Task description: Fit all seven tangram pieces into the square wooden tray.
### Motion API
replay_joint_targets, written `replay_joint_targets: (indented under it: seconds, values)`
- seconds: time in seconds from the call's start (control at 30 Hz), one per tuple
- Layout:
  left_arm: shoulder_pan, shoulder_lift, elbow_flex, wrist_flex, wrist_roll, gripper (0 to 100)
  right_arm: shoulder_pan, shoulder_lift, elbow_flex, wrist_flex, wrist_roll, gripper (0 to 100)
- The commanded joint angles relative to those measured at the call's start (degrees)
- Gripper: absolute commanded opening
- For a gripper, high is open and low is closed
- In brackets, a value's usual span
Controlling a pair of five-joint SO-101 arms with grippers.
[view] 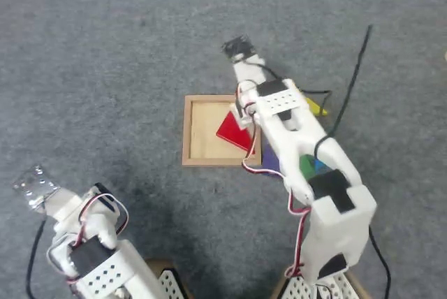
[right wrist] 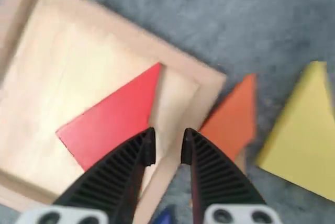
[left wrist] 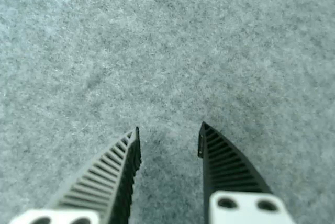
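You have the tray (view: 187, 131) near the middle of the table (view: 105, 68), with one triangle (view: 234, 131) lying in it toward its right side. The other pieces (view: 316, 107) lie on the table just right of the tray, partly under the right arm. The right end effector (right wrist: 167, 143) hangs over the tray's right rim. The left end effector (view: 35, 187) sits well apart, at the front left.

The end effector (right wrist: 167, 145) hangs, fingers a narrow gap apart, above the inner edge of the wooden tray (right wrist: 194, 75). A red piece (right wrist: 112, 127) lies in the tray at its ten o'clock. Outside the rim, on the grey desk (right wrist: 261, 14), an orange triangle (right wrist: 233, 119) lies at two o'clock and a yellow triangle (right wrist: 303, 140) beyond it at three.
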Motion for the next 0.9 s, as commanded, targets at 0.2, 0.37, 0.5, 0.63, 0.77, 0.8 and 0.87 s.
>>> replay_joint_targets:
  seconds: [0.2,0.37,0.5,0.63,0.77,0.8,0.87]
  values:
    - [-0.4,-0.9,-0.5,0.2,0.5,18,-11.9,2.2,-1.6,-6.1,-1.8,10.2]
    - [-0.4,-0.9,-0.5,0.2,0.5,18,-10.6,6.4,-2.2,-5.6,-1.8,10.0]
    - [-0.4,-0.9,-0.5,0.2,0.5,18,-8.5,5.1,-2.6,-4.7,-1.8,9.9]
    - [-0.4,-0.9,-0.5,0.2,0.5,18,-6.7,2.6,-2.7,-4.6,-1.8,9.9]
    - [-0.4,-0.9,-0.5,0.2,0.5,18,-4.8,0.9,-2.7,-4.7,-1.8,9.9]
    - [-0.4,-0.9,-0.5,0.2,0.5,18,-4.4,0.6,-2.7,-4.6,-1.8,9.8]
    - [-0.4,-0.9,-0.5,0.2,0.5,18,-4.0,-0.8,-2.7,-4.4,-1.8,9.8]
